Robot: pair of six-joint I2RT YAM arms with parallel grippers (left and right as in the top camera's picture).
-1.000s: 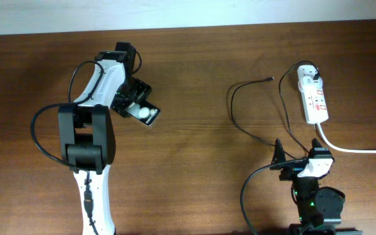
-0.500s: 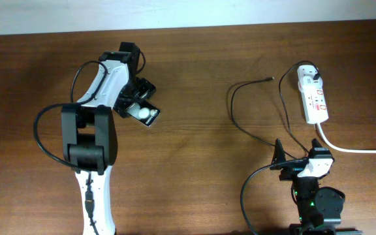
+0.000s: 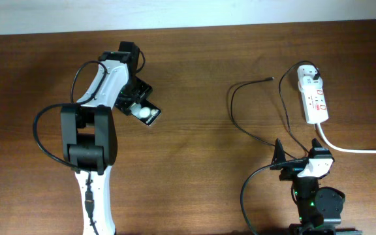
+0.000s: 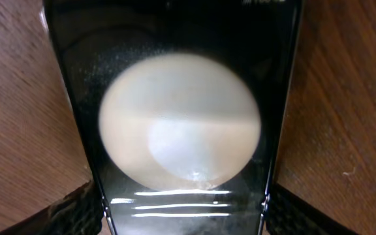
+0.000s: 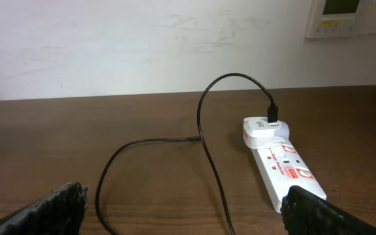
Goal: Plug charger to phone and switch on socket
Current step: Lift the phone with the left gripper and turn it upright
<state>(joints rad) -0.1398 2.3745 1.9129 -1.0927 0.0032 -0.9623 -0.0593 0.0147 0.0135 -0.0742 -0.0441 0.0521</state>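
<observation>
Now | 1 phone (image 3: 147, 113), 1 charger (image 5: 200, 121), 1 socket (image 3: 313, 99) | left fingers (image 4: 77, 209) clasp phone | right fingers (image 5: 51, 209) wide

The table (image 3: 194, 78) is brown wood with fine grain and a dull sheen. The phone (image 4: 181, 124) is glossy, reflective black; the socket (image 5: 286, 166) smooth white plastic; the charger (image 5: 200, 123) matt black.

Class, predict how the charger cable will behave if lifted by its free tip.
Likely floppy: the charger lies in loose curves on the table. Probably light, being so thin. Its other end sits in the plug on the socket, so a hard pull may drag the socket.
</observation>
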